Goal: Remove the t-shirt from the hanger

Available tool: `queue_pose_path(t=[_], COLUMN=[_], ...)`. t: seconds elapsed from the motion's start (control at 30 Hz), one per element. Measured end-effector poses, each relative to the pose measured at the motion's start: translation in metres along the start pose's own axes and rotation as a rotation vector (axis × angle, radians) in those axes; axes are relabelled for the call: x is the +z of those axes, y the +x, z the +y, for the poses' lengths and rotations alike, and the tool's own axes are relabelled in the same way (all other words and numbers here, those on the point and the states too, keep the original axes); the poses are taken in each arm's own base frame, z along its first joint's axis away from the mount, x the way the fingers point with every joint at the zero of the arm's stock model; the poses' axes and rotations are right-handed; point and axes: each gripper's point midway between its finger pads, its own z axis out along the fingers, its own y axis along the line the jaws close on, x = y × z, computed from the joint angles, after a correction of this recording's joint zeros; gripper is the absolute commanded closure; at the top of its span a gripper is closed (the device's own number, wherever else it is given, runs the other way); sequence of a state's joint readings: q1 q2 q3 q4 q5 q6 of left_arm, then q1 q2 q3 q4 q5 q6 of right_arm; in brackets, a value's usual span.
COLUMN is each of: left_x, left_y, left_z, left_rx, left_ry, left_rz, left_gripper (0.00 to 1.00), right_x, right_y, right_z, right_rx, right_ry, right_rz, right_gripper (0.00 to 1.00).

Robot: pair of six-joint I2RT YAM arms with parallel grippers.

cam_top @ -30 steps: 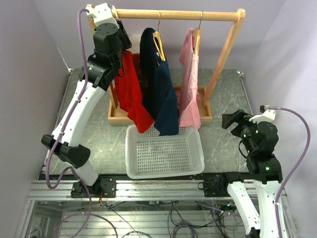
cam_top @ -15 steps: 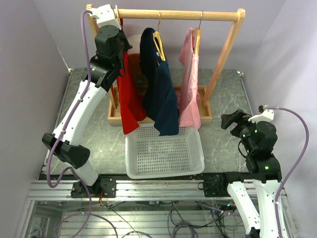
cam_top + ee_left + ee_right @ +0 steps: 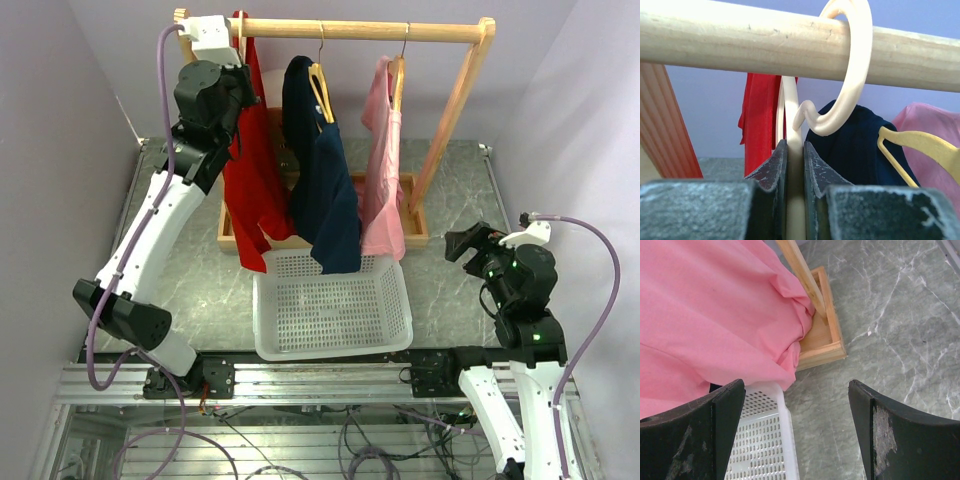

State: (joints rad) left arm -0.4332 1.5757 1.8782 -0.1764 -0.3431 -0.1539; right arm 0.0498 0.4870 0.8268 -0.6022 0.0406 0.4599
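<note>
The left gripper (image 3: 794,155) is up at the left end of the wooden rod (image 3: 715,35), and its two fingers are pressed together on the near arm of the cream hanger (image 3: 860,55), just under the place where the hook goes over the rod. The hook is on the rod. The red t-shirt (image 3: 250,180) is on this hanger and falls down along the left post of the rack. Its lower edge is close to the back left corner of the white basket (image 3: 330,310), but I cannot tell if it touches the rim. Beside it hangs a navy t-shirt (image 3: 325,190) on a yellow hanger (image 3: 920,145), and further to the right a pink t-shirt (image 3: 380,200); both reach down to the back edge of the basket. The right gripper (image 3: 795,390) is low at the right side, above the marble table (image 3: 460,180), with its fingers wide apart and nothing between them. It looks toward the pink cloth and the corner of the rack's wooden base (image 3: 825,340).
</note>
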Motion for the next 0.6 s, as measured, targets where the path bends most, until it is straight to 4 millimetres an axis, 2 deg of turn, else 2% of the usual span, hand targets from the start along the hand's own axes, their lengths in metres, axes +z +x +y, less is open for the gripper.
queue_pose_path(t=[0.17, 0.47, 0.6], left_x=[-0.008, -0.013, -0.027], left_y=[-0.006, -0.007, -0.009], left_z=[0.004, 0.001, 0.002], left_rx=[0.016, 0.035, 0.051], left_ry=[0.035, 0.088, 0.113], left_rz=[-0.031, -0.046, -0.050], left_gripper=[0.93, 0.93, 0.93], right_x=[0.002, 0.002, 0.004], right_y=[0.002, 0.003, 0.003], right_z=[-0.001, -0.001, -0.001], right_rx=[0.000, 0.000, -0.001], right_ry=[0.001, 0.001, 0.001], right_rz=[0.003, 0.005, 0.006], right_gripper=[0.16, 0.16, 0.16])
